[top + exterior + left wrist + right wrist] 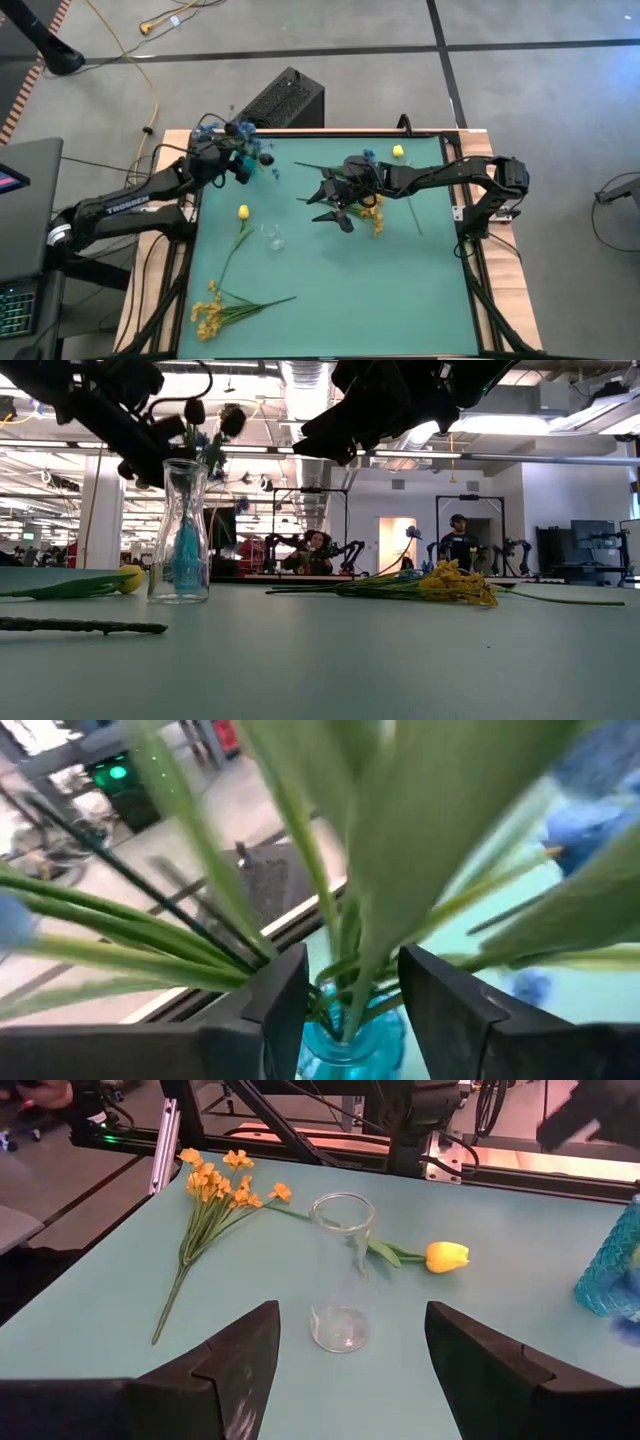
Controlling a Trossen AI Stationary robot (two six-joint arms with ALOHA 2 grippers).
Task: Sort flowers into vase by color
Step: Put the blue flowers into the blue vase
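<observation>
A bunch of blue flowers (232,130) stands with its green stems (340,920) in the blue vase (350,1042) at the table's far left. My left gripper (352,970) is open just above the vase's mouth, one finger on either side of the stems; I cannot tell whether it touches them. My right gripper (335,210) hovers open over the table's middle, above a yellow spray (375,215), and faces the empty clear vase (340,1270). A yellow bud stem (243,212) lies beside that vase. Another yellow spray (212,310) lies near left.
A yellow bud (398,152) and a blue blossom (368,155) lie at the far side, behind the right arm. A black box (285,100) stands on the floor beyond the far edge. The green mat's (380,300) near right part is bare.
</observation>
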